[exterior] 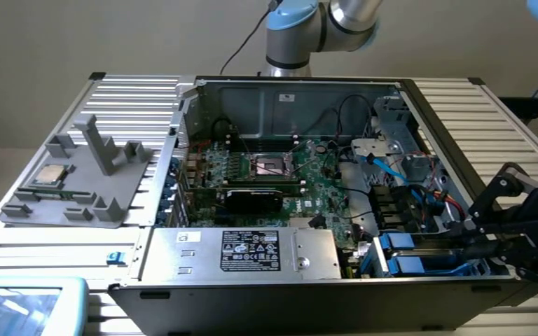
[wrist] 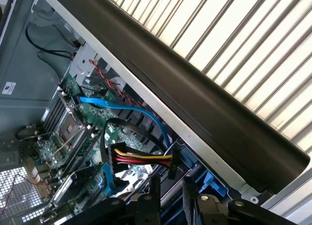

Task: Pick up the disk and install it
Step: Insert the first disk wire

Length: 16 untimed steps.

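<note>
Step in hand, my read: seating the disk in the drive bay at the case's near corner on the exterior view's right. Pickup isn't done yet.

Tool (exterior: 475, 238) sits at the case (exterior: 279, 297) wall on the exterior view's right, low over the bay. The tool is part open; can't tell if it's clamped on anything; its tip is lost against the dark bay.

Disk (exterior: 425, 267): blue frame, lying flat in the bay beside the power supply (exterior: 241, 252). It's just beside the tool, on the side toward the exterior view's left. Contact not clear. A second blue frame (exterior: 400, 241) lies just behind it. Which of the two is the task's disk is a guess; I take the one reaching toward the tool.

Wrist view: tool (wrist: 170, 196) looks along the inside of the case wall, with a blue frame edge (wrist: 210, 182) right beside it. A power plug (wrist: 146, 159) with yellow, red and black wires hangs close ahead, and a blue cable (wrist: 122, 107) crosses above it.

Doing it well, judged:
- keep the disk level and square to the bay rails
- push straight along the slot, no twist
- keep loose wires out of the slot mouth so nothing gets pinched
- stay off the case wall

Risks: frame jams if tilted; wires snag.

Motherboard (exterior: 288, 175) is well apart from the tool. Case sits on a slatted surface (exterior: 129, 105).
</note>
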Available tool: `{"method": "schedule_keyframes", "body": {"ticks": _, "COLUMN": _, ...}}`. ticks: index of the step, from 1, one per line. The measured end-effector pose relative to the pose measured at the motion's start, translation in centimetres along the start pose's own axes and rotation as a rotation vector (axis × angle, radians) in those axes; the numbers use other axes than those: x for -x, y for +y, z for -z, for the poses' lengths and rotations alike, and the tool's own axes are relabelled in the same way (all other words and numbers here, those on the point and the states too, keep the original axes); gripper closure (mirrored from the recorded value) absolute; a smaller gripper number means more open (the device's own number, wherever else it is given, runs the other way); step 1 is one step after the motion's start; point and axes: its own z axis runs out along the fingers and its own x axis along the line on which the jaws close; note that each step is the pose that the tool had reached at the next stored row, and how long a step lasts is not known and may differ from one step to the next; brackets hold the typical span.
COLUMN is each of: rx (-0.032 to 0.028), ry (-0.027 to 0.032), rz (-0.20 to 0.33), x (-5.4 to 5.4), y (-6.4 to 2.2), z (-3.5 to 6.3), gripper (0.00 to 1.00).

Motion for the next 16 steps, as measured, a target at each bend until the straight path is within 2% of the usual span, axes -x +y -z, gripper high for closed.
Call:
{"method": "schedule_keyframes", "body": {"ticks": 3, "rx": 0.0155, "ry": -0.014, "rz": 0.008, "x": 0.01, "y": -0.01, "z": -0.02, "gripper": 0.68}}
{"method": "schedule_keyframes", "body": {"ticks": 4, "rx": 0.0188, "ry": -0.0169, "rz": 0.01, "x": 0.01, "y": -0.01, "z": -0.02, "gripper": 0.68}}
{"method": "schedule_keyframes", "body": {"ticks": 7, "rx": 0.0205, "ry": -0.0157, "rz": 0.011, "x": 0.0, "y": -0.01, "z": -0.01, "gripper": 0.68}}
{"method": "schedule_keyframes", "body": {"ticks": 11, "rx": 0.0256, "ry": -0.0093, "rz": 0.013, "x": 0.0, "y": -0.05, "z": -0.08, "gripper": 0.68}}
{"method": "schedule_keyframes", "body": {"ticks": 16, "rx": 0.0294, "ry": -0.0045, "rz": 0.014, "x": 0.12, "y": -0.05, "z": -0.31, "gripper": 0.68}}
